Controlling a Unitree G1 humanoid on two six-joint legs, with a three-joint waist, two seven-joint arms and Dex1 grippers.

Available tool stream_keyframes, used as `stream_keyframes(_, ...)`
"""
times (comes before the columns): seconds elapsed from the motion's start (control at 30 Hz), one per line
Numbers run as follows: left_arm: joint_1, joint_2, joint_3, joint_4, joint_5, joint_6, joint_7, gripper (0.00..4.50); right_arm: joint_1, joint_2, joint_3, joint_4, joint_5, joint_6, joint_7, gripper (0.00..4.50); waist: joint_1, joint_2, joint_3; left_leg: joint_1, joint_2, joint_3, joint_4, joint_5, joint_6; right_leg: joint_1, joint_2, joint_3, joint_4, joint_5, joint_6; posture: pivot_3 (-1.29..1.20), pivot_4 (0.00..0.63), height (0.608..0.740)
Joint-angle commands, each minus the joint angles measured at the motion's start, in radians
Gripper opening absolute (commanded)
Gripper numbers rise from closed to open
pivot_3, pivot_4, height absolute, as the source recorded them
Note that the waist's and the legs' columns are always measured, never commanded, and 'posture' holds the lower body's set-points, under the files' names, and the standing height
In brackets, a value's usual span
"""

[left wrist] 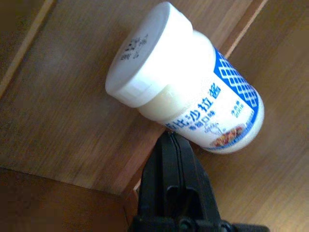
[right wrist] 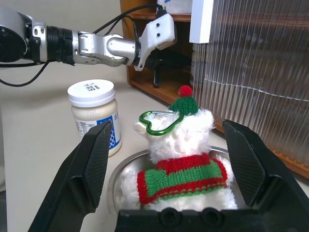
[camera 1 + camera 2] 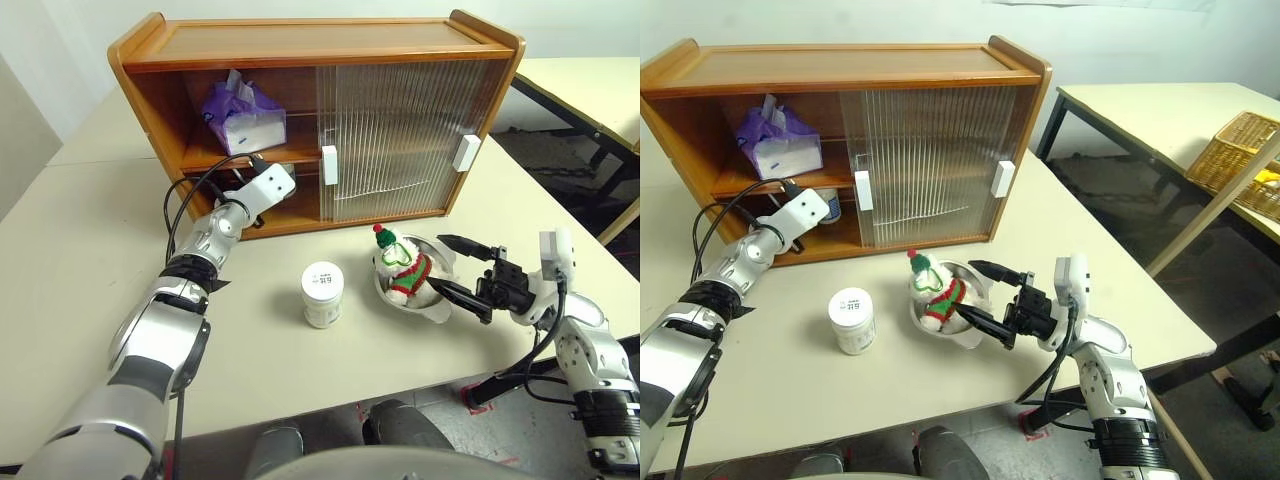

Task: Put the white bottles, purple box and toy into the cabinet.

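Observation:
One white bottle (image 1: 188, 92) stands in the cabinet's (image 3: 320, 40) open lower left compartment. My left gripper (image 1: 170, 140) is shut and empty, its tips right at this bottle; I cannot tell if they touch. The other white bottle (image 3: 322, 293) stands on the table in front of the cabinet. The purple box (image 3: 243, 115) rests on the upper shelf at the left. The toy (image 3: 402, 265) sits upright in a steel bowl (image 3: 440, 305). My right gripper (image 3: 437, 262) is open, one finger on each side of the toy without touching it.
Both ribbed sliding doors (image 3: 400, 135) cover the cabinet's middle and right, leaving the left part open. A black cable (image 3: 185, 205) loops by my left wrist. A second table with a wicker basket (image 3: 1240, 150) stands to the right, across a gap.

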State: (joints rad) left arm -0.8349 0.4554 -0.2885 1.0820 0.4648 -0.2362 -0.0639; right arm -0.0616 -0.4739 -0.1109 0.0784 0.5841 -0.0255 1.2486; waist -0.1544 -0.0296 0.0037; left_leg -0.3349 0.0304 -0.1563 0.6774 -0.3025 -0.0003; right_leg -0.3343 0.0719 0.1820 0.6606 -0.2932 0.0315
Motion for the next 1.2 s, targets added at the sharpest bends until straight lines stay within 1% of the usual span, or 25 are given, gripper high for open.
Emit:
stream_keyframes(0.03, -0.025, -0.026, -0.013, 0.034, 0.004, -0.044, -0.005, 0.03, 0.003, -0.004, -0.016, -0.023, 0.004, -0.005, -0.010, 4.50, -0.003, 0.000, 0.000, 0.000, 0.000, 0.000, 0.000, 0.000, 0.000, 0.000, 0.000, 0.000, 0.000, 0.000, 0.000, -0.25, 0.000, 0.740)
stream_keyframes(0.33, -0.039, -0.065, -0.023, 0.052, 0.008, -0.083, -0.018, 0.03, -0.001, 0.002, -0.007, -0.024, 0.004, -0.003, -0.016, 4.50, -0.023, 0.000, 0.000, -0.002, 0.000, 0.000, 0.000, 0.000, 0.000, -0.001, 0.000, 0.000, 0.000, 0.000, -0.001, -0.24, 0.000, 0.740)
stream_keyframes(0.5, -0.046, -0.084, -0.023, 0.058, 0.006, -0.104, -0.025, 0.03, -0.003, 0.004, -0.005, -0.014, 0.003, -0.006, -0.010, 4.50, -0.024, 0.000, 0.000, -0.004, -0.001, 0.000, 0.000, 0.000, 0.000, -0.001, 0.000, 0.000, -0.001, 0.000, -0.001, -0.23, 0.000, 0.740)
stream_keyframes(0.63, -0.007, -0.079, 0.010, 0.015, -0.035, -0.110, -0.051, 0.03, -0.002, 0.008, -0.004, -0.001, 0.001, -0.013, -0.003, 4.50, -0.028, 0.000, 0.000, -0.005, -0.001, 0.000, 0.000, 0.000, 0.000, -0.001, -0.001, 0.000, -0.003, 0.000, -0.001, -0.23, 0.000, 0.740)
stream_keyframes(0.7, 0.040, -0.059, 0.044, -0.040, -0.080, -0.101, -0.084, 0.03, -0.001, 0.009, -0.004, 0.002, 0.001, -0.014, -0.001, 4.50, -0.031, 0.000, 0.000, -0.004, -0.001, 0.000, 0.000, 0.000, 0.000, -0.001, -0.001, 0.000, -0.003, 0.000, -0.001, -0.23, 0.000, 0.740)
stream_keyframes(0.77, 0.111, -0.031, 0.086, -0.128, -0.144, -0.092, -0.150, 0.03, -0.002, 0.008, -0.004, 0.010, 0.000, -0.016, 0.005, 4.50, -0.035, 0.001, 0.000, -0.004, -0.001, 0.000, -0.001, 0.001, -0.002, -0.001, -0.001, 0.000, -0.003, 0.001, -0.002, -0.21, 0.000, 0.740)
stream_keyframes(0.83, 0.222, 0.001, 0.137, -0.275, -0.254, -0.110, -0.272, 0.03, -0.009, 0.003, -0.005, 0.026, 0.000, -0.019, 0.018, 4.50, -0.039, 0.001, -0.001, -0.004, -0.001, 0.000, -0.002, 0.001, -0.003, -0.001, -0.001, 0.000, -0.003, 0.002, -0.006, -0.20, 0.000, 0.740)
stream_keyframes(0.9, 0.305, 0.020, 0.175, -0.393, -0.340, -0.104, -0.355, 0.03, -0.014, -0.002, -0.005, 0.038, -0.001, -0.020, 0.029, 4.50, -0.039, 0.002, -0.001, -0.003, -0.001, 0.000, -0.002, 0.001, -0.004, -0.001, -0.001, 0.000, -0.003, 0.001, -0.008, -0.19, 0.000, 0.740)
stream_keyframes(0.93, 0.367, 0.034, 0.201, -0.469, -0.437, -0.059, -0.464, 0.03, -0.020, -0.007, -0.007, 0.048, -0.001, -0.021, 0.036, 4.50, -0.037, 0.002, -0.001, -0.003, -0.001, 0.000, -0.002, 0.001, -0.004, -0.001, -0.001, 0.000, -0.003, 0.001, -0.008, -0.19, 0.000, 0.740)
stream_keyframes(0.97, 0.422, 0.051, 0.220, -0.534, -0.509, -0.025, -0.548, 0.21, -0.026, -0.010, -0.008, 0.056, -0.001, -0.021, 0.042, 4.50, -0.034, 0.002, -0.001, -0.004, -0.001, 0.000, -0.002, 0.001, -0.005, -0.002, -0.001, 0.000, -0.003, 0.001, -0.008, -0.18, 0.000, 0.740)
stream_keyframes(1.03, 0.503, 0.079, 0.261, -0.634, -0.620, 0.013, -0.662, 0.60, -0.034, -0.018, -0.012, 0.068, 0.001, -0.021, 0.053, 4.50, -0.029, 0.002, -0.001, -0.006, -0.001, 0.000, -0.002, 0.000, -0.005, -0.003, -0.001, 0.000, -0.002, 0.001, -0.009, -0.18, 0.000, 0.740)
stream_keyframes(1.1, 0.578, 0.103, 0.315, -0.715, -0.755, 0.056, -0.786, 1.28, -0.040, -0.027, -0.015, 0.082, 0.001, -0.025, 0.066, 4.50, -0.019, 0.002, -0.001, -0.007, -0.001, 0.000, -0.001, -0.001, -0.006, -0.006, -0.001, 0.000, 0.000, 0.000, -0.010, -0.18, 0.000, 0.740)
stream_keyframes(1.17, 0.666, 0.145, 0.335, -0.803, -0.877, 0.093, -0.964, 1.99, -0.044, -0.034, -0.020, 0.095, 0.001, -0.026, 0.079, 4.50, -0.008, 0.001, -0.002, -0.009, 0.000, 0.000, 0.000, -0.003, -0.005, -0.010, -0.001, 0.000, 0.005, -0.001, -0.012, -0.17, 0.000, 0.740)
stream_keyframes(1.2, 0.694, 0.157, 0.341, -0.833, -0.916, 0.113, -1.021, 2.30, -0.045, -0.036, -0.021, 0.099, 0.001, -0.026, 0.083, 4.50, -0.004, 0.003, -0.002, -0.010, 0.000, 0.000, 0.000, -0.003, -0.005, -0.012, -0.001, 0.000, 0.007, -0.001, -0.012, -0.17, 0.000, 0.740)
